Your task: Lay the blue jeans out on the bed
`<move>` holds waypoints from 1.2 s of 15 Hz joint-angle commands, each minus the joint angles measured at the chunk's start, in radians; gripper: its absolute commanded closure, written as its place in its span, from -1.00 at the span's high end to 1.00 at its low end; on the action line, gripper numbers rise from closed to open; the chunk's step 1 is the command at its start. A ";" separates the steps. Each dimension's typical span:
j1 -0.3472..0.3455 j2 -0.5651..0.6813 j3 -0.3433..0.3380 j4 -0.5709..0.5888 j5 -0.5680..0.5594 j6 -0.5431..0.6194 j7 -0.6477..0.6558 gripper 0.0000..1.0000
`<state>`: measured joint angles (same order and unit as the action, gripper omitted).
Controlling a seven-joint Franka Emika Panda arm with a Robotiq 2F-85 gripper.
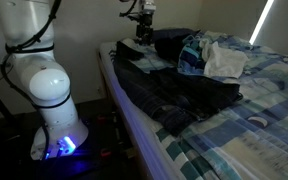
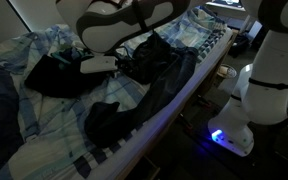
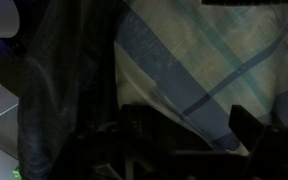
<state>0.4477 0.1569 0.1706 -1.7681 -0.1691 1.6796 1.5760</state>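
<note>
nearest to me in an exterior view stands the robot's white base (image 1: pixel 61 140), and past it the bed (image 1: pixel 134 125) with its blue checked cover (image 1: pixel 244 140). the jeans (image 1: pixel 174 95) lie dark along the near edge of the mattress, mostly flat. one end runs up toward a heap of clothes (image 1: pixel 212 55). the gripper (image 1: pixel 139 28) hangs over that far end; from here i cannot tell how its jaws stand.

in an exterior view the jeans (image 2: pixel 149 85) run slantwise toward the mattress edge, the lower leg bunched and close to the drop. a black garment (image 2: pixel 52 75) lies just beside them. the arm (image 2: pixel 124 20) crosses above.

in the wrist view the jeans (image 3: pixel 64 90) fill the left and the cover (image 3: pixel 204 60) the right. the fingers (image 3: pixel 134 125) look spread, with dark cloth and cover between them, pinching nothing.

to do this well, i'd say take the denim by the waistband or a hem and lift it only a little. then draw it inward so the legs lie straight, off the edge and clear of the heap. no box or drawer shows, only a small round basket on the floor; the clothes lie loose on the bed.
</note>
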 commanded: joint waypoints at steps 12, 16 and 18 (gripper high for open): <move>-0.071 0.008 0.054 -0.035 0.022 0.044 -0.007 1.00; -0.113 0.031 0.025 0.007 0.034 0.058 0.002 1.00; -0.140 0.031 0.009 0.019 0.043 0.065 0.002 1.00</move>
<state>0.3434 0.1783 0.1935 -1.7816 -0.1442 1.7297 1.5781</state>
